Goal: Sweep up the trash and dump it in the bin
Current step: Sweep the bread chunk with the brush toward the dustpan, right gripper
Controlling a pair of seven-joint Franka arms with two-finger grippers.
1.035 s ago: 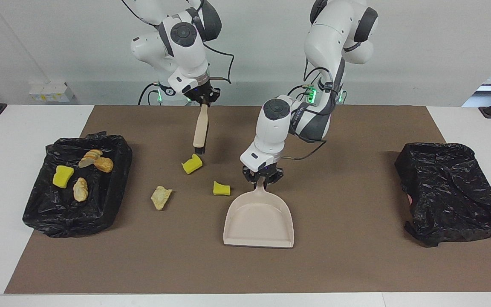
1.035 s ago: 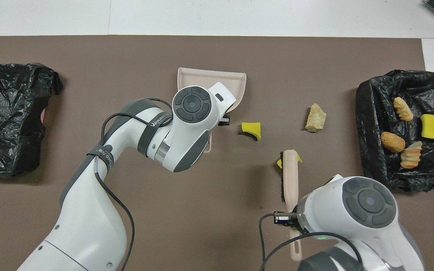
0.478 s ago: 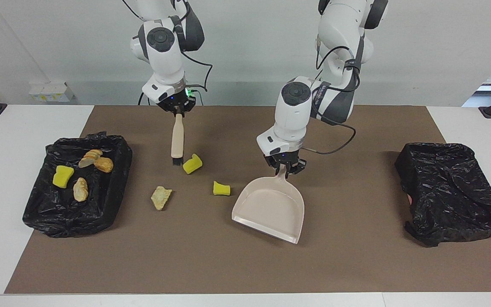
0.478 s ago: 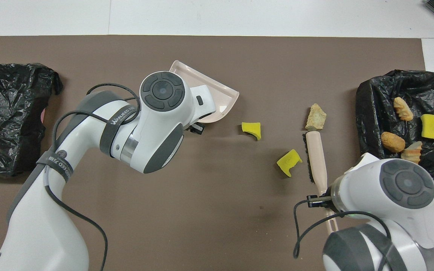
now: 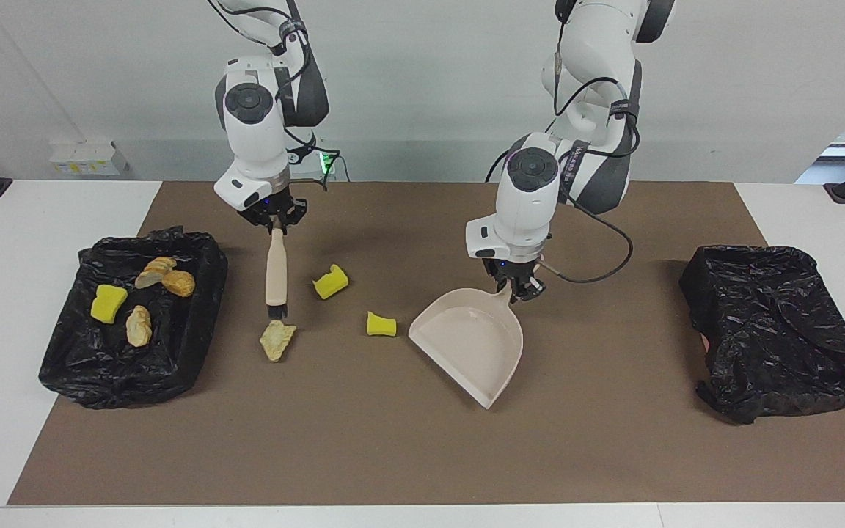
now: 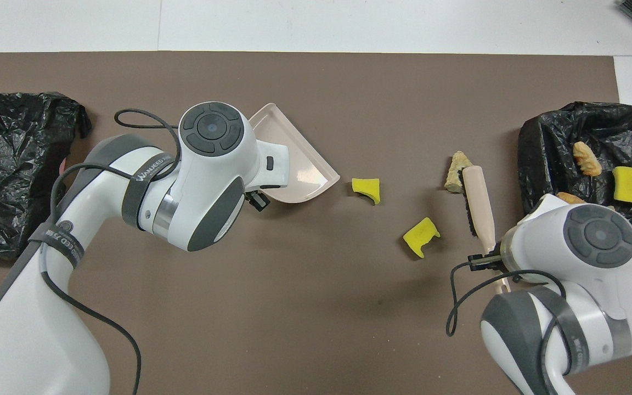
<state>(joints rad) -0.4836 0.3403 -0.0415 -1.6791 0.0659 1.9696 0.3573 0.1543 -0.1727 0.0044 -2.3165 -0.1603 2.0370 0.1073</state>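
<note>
I'm seeing three scraps [image 5: 331,281] lying on the mat [image 5: 422,455] mid-desk, between the dustpan [image 5: 470,343] and the tray [image 5: 195,334] at the right arm's end, which is holding four more; a bag [image 5: 778,330] is sitting at the left arm's end.

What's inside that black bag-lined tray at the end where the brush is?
Four scraps lie in the black-lined tray: a yellow sponge chunk, two pale bread-like pieces and a brown lump. From overhead, the right arm covers part of the tray; anything beneath the liner's folds is hidden.

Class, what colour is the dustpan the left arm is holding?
The dustpan is pale beige, almost pinkish cream; the facing view shows it best.
</note>
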